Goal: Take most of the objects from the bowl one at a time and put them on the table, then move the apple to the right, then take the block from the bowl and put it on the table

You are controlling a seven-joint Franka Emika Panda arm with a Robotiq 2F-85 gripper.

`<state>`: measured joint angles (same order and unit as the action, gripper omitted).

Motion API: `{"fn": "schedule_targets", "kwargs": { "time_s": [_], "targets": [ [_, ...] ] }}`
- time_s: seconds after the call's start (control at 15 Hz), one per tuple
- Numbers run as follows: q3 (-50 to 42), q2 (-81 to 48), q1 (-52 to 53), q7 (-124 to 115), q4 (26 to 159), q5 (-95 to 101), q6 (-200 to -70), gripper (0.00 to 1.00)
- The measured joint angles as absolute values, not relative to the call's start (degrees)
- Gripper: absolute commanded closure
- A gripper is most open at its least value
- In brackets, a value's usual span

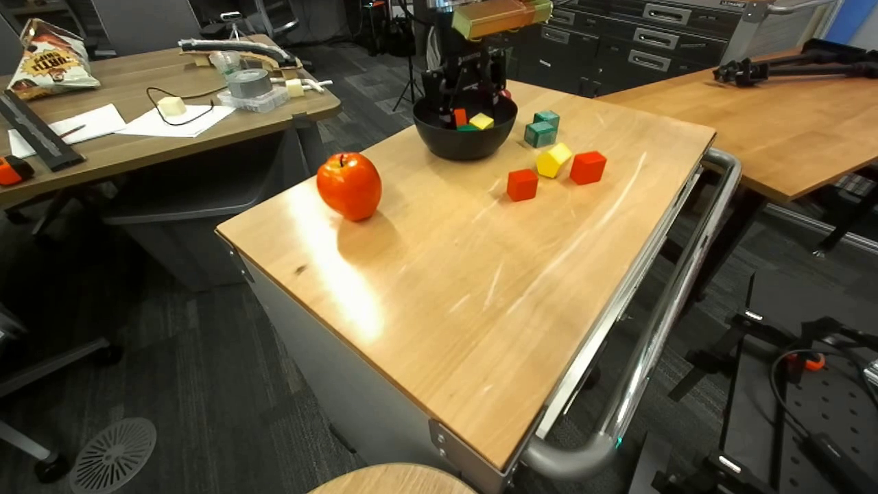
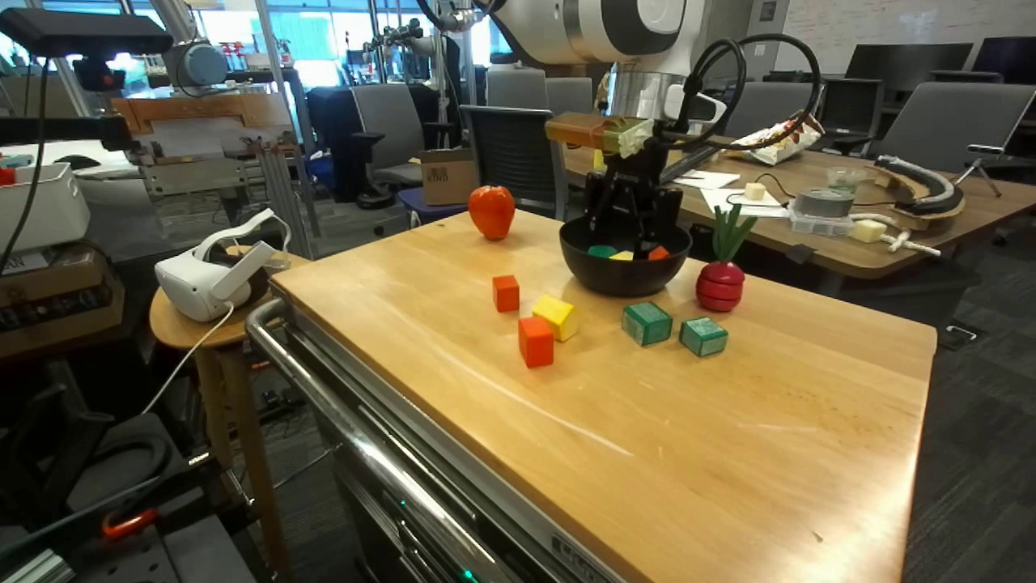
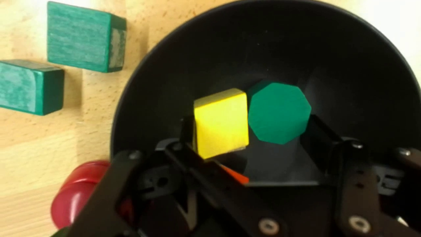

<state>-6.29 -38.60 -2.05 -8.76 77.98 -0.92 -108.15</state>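
Observation:
My gripper (image 3: 250, 128) reaches down into the black bowl (image 2: 625, 279), jaws wide apart. Between its fingers lie a yellow block (image 3: 222, 125) and a green block (image 3: 279, 113), side by side. One finger stands close against the yellow block, the opposite one against the green; whether they press, I cannot tell. A red block (image 3: 237, 174) in the bowl is mostly hidden behind a finger in the wrist view. On the table (image 1: 425, 288) rest two red blocks (image 2: 536, 342), a yellow block (image 2: 555, 317) and two green blocks (image 2: 647, 324). The apple (image 1: 350, 186) stands apart from the bowl.
A toy radish (image 2: 719, 286) with green leaves stands beside the bowl, near the green blocks. A metal rail (image 1: 675, 302) runs along a table edge. Beyond the table are a cluttered desk (image 1: 151, 75) and a stool bearing a white headset (image 2: 214, 279).

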Motion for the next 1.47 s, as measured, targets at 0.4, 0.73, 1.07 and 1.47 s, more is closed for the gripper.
{"fn": "schedule_targets", "kwargs": {
  "time_s": [0.4,0.73,1.07,1.47],
  "targets": [
    [-5.96,-39.57,-2.05,-9.16,75.24,-0.92,-107.03,0.86],
    [-6.03,-39.55,-2.15,-9.56,72.9,-0.92,-107.02,0.86],
    [-5.91,-38.99,-2.63,-9.6,71.36,-1.21,-106.55,0.86],
    [-2.15,-27.58,-2.11,-1.0,77.97,-1.27,-106.23,0.85]
  ]
}}
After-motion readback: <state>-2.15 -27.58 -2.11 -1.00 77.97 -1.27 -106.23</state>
